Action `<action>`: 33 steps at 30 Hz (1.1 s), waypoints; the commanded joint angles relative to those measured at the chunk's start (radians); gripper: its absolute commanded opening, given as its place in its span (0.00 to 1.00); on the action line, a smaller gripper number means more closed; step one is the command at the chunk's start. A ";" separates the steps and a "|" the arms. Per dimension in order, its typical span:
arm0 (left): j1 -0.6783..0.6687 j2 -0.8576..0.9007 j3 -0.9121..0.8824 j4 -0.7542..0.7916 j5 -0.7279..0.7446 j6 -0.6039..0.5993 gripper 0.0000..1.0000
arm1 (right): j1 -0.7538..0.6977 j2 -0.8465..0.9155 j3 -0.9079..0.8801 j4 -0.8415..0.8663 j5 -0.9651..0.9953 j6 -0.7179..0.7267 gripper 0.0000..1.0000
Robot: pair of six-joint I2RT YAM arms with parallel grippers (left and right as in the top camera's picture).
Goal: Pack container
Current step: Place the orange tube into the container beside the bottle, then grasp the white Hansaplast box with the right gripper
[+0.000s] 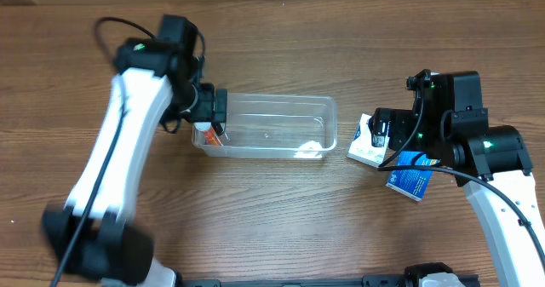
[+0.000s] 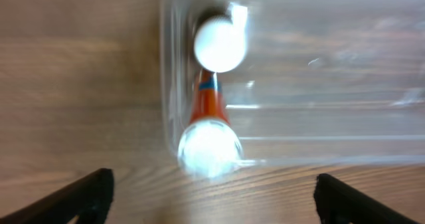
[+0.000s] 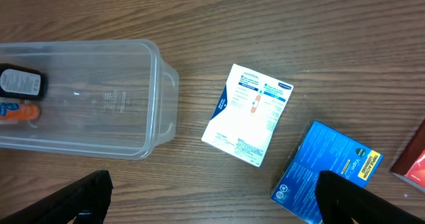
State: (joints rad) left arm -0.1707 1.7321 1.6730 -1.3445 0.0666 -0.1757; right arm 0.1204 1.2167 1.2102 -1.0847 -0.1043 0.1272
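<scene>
The clear plastic container [image 1: 281, 125] lies on the wood table, also in the left wrist view [image 2: 319, 84] and the right wrist view [image 3: 99, 91]. An orange bottle with a white cap [image 2: 211, 117] lies inside at its left end [image 1: 209, 134]. My left gripper [image 1: 213, 106] is open and empty over that left end [image 2: 209, 197]. My right gripper [image 1: 381, 134] is open and empty [image 3: 212, 197] above a white box [image 3: 248, 114] and a blue box [image 3: 325, 171] on the table right of the container.
A red item [image 3: 413, 163] shows at the right edge of the right wrist view. The white box [image 1: 364, 142] and blue box [image 1: 410, 180] lie partly under the right arm in the overhead view. Bare wood surrounds the container.
</scene>
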 commanded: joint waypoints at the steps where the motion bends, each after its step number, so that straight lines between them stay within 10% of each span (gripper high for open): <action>1: -0.005 -0.255 0.057 0.037 -0.042 0.068 1.00 | 0.004 -0.010 0.046 -0.013 0.054 0.086 1.00; 18: 0.037 -0.436 0.055 0.033 -0.074 0.076 1.00 | 0.004 0.587 0.169 -0.060 0.125 0.259 1.00; 33: 0.037 -0.414 0.055 0.032 -0.074 0.075 1.00 | 0.004 0.647 0.117 0.063 0.117 0.245 1.00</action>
State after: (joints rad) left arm -0.1413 1.3125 1.7241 -1.3128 0.0032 -0.1200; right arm 0.1204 1.8656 1.3338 -1.0317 0.0216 0.3695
